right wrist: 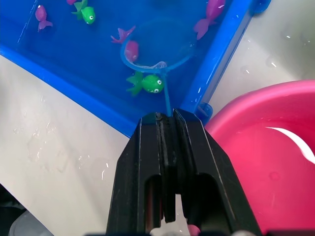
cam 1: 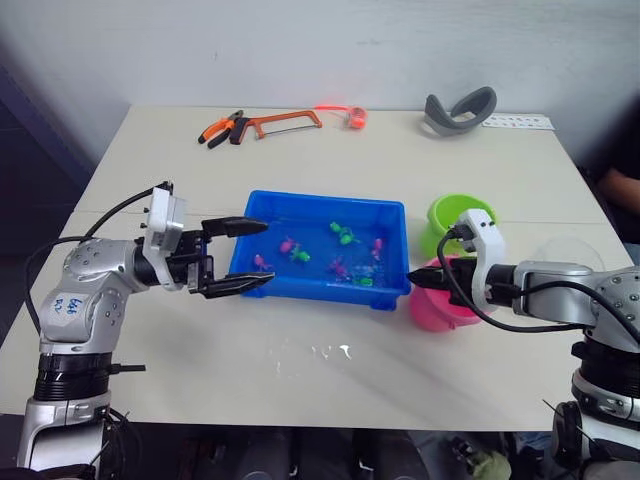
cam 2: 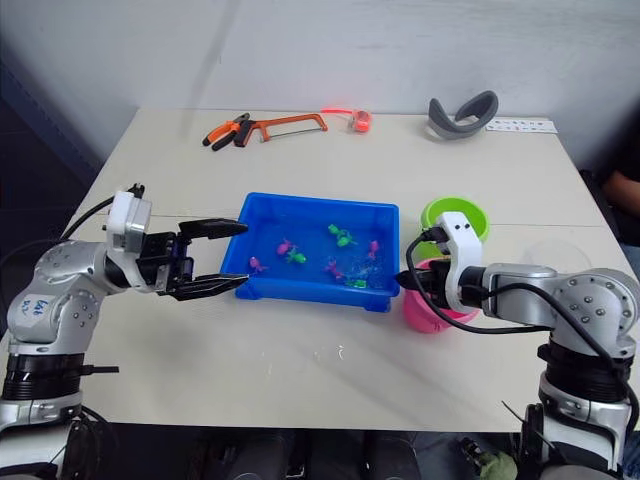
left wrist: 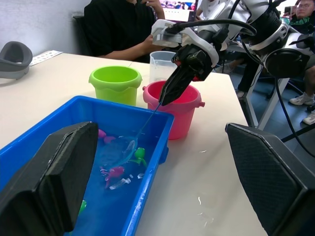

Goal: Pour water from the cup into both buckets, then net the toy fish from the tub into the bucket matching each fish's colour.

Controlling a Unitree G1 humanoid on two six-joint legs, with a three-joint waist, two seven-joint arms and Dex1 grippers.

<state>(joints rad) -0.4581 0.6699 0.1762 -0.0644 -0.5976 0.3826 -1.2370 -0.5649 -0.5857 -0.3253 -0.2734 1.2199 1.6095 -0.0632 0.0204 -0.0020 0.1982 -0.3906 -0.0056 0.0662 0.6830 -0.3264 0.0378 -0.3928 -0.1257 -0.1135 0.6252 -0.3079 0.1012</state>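
The blue tub (cam 1: 325, 203) sits mid-table with several tiny green and pink toy fish (cam 1: 343, 235) in water. My right gripper (cam 1: 413, 279) is shut on the net's thin handle (right wrist: 168, 101) at the tub's right wall. The net's blue hoop (right wrist: 129, 63) lies in the water around a pink fish (right wrist: 132, 50), with a green fish (right wrist: 147, 83) just outside it. The pink bucket (cam 1: 441, 307) stands under my right wrist, the green bucket (cam 1: 461, 212) behind it, and the clear cup (left wrist: 161, 64) beyond both. My left gripper (cam 1: 267, 253) is open at the tub's left wall.
An orange hacksaw (cam 1: 285, 122), pliers (cam 1: 222, 128), an orange ring (cam 1: 352, 115), a grey curved band (cam 1: 460, 110) and a white strip (cam 1: 517, 122) lie along the far edge. Water drops (cam 1: 335, 352) spot the near tabletop. A person (left wrist: 123, 24) sits off the right side.
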